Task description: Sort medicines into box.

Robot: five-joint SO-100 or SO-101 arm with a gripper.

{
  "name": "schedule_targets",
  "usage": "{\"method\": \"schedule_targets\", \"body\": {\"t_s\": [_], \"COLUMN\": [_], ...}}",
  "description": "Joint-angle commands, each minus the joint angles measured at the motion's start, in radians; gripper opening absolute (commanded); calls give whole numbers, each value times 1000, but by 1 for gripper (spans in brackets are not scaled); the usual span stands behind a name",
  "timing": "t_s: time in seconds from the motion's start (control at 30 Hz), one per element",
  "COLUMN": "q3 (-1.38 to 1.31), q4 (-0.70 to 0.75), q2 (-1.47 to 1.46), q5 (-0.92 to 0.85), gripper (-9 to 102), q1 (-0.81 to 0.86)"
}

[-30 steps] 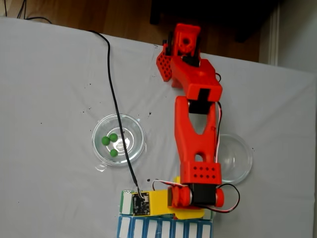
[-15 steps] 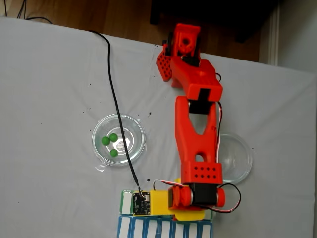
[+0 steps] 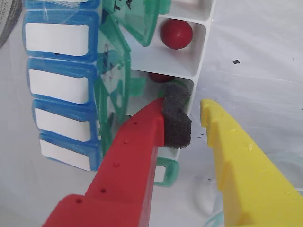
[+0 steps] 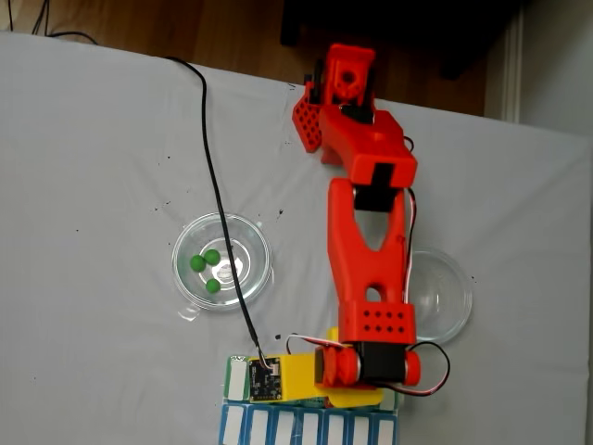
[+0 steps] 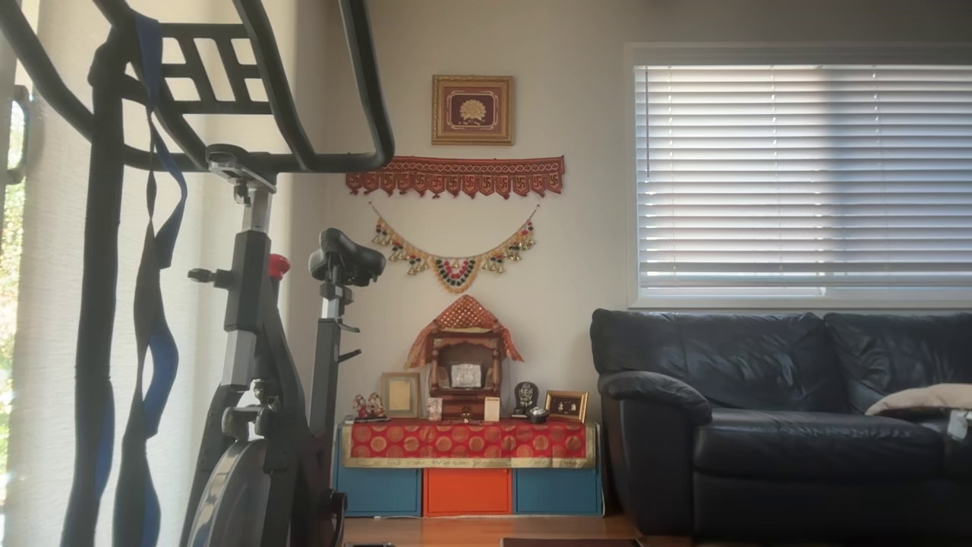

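Nothing I can detect has moved since half a second ago: in the fixed view the arm [image 4: 371, 250] stays stretched over the pill box [image 4: 310, 426], whose white labels line the bottom edge. Left of the arm, one glass dish [image 4: 222, 260] holds three green balls [image 4: 206, 269]; the second dish [image 4: 443, 297], right of the arm, looks empty. In the wrist view, I see a red ball [image 3: 176, 33] in one white compartment of the box [image 3: 203, 28], and another red ball [image 3: 160, 77] in the next compartment, just beyond the foam pad [image 3: 176, 116]. My gripper [image 3: 187, 113] is narrowly parted, holding nothing. Green lids [image 3: 135, 19] stand open; one shows "T" and "A". Blue lids [image 3: 59, 85] carry blank labels.
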Motion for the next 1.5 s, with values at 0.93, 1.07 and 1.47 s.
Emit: {"method": "schedule_targets", "body": {"t_s": [0.93, 1.07, 1.47], "q3": [681, 683, 727], "q4": [-109, -89, -101], "q2": [569, 543, 532], "q5": [-689, -805, -1071], "gripper": [1, 1, 2], "q1": [520, 574, 647]}}
